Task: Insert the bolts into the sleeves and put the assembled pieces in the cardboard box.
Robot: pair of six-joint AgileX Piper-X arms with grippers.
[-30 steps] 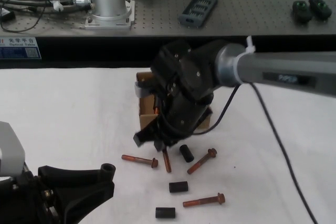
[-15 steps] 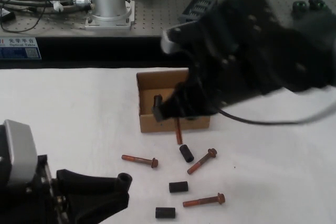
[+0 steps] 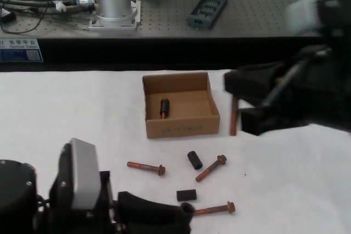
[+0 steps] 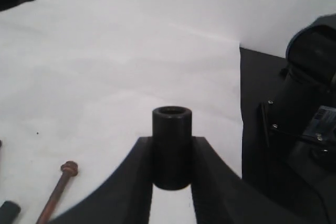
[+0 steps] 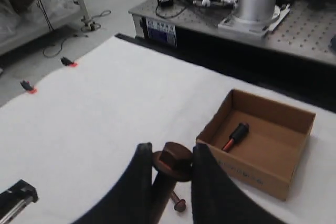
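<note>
Sleeve (image 4: 171, 129) pinched in left gripper (image 4: 172, 146), bolt (image 5: 171, 162) clamped in right gripper (image 5: 169, 155), one assembled piece (image 5: 235, 136) lying inside cardboard box (image 5: 252, 171).

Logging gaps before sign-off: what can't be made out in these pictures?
- High view: blur smears the right arm; its grip on the bolt is unreadable.
- Right wrist view: bottom edge cuts off the bolt's shank in the right claw.
- High view: left arm covers the bench beneath it.
- Left wrist view: bottom edge cuts off a loose bolt.
- Assembled piece in the cardboard box: too small to judge seating.
</note>
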